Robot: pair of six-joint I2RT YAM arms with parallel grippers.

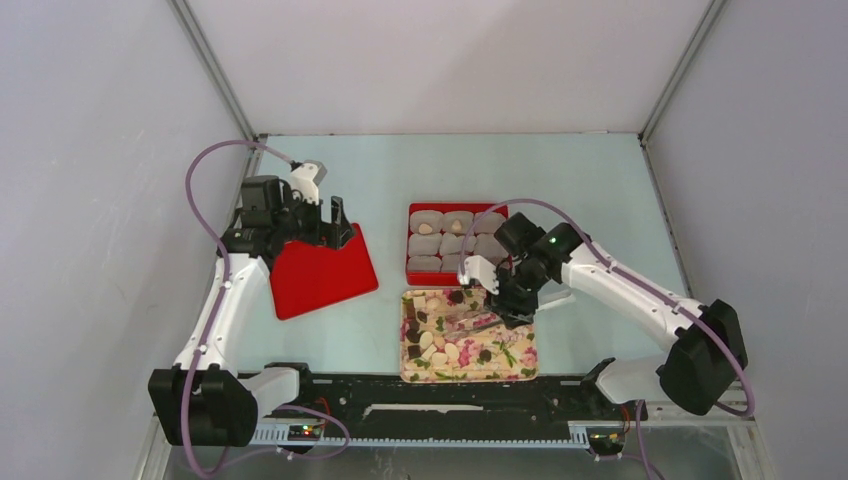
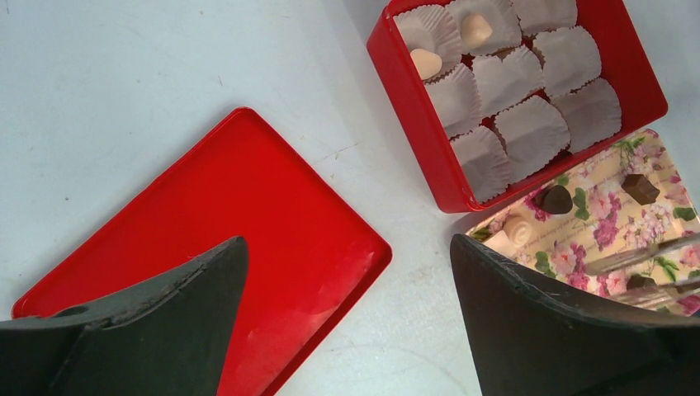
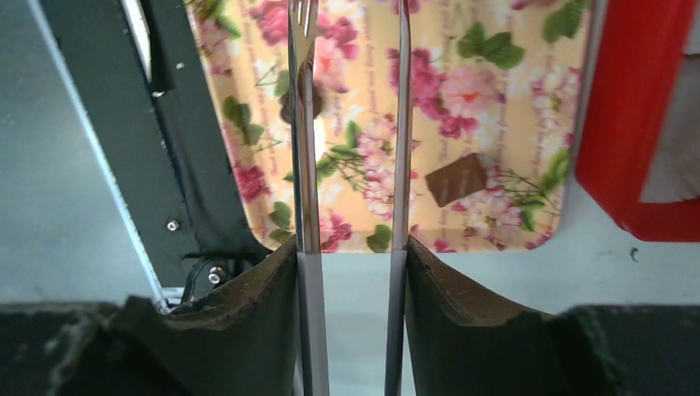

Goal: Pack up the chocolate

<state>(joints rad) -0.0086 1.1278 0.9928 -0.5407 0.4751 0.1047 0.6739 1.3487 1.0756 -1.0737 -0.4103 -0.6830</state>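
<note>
If the tongs [image 3: 301, 124] close off-centre: a chocolate [image 3: 460, 179] could squirt off the tray [image 3: 528, 107] onto the tabletop [image 2: 124, 82].
Right pincer [image 3: 351, 264]: clamped on the tongs, whose arms stand apart with nothing seen gripped.
Left pincer [image 2: 347, 247]: spread wide and empty, above the lid [image 2: 248, 214].
Chocolate: mostly loose on the tray; two cream pieces sit in cups [image 2: 528, 132] in the box [image 2: 413, 124].
Hidden: one tong tip is cut off by the wrist view's edge; a dark piece lies partly behind a tong arm.
</note>
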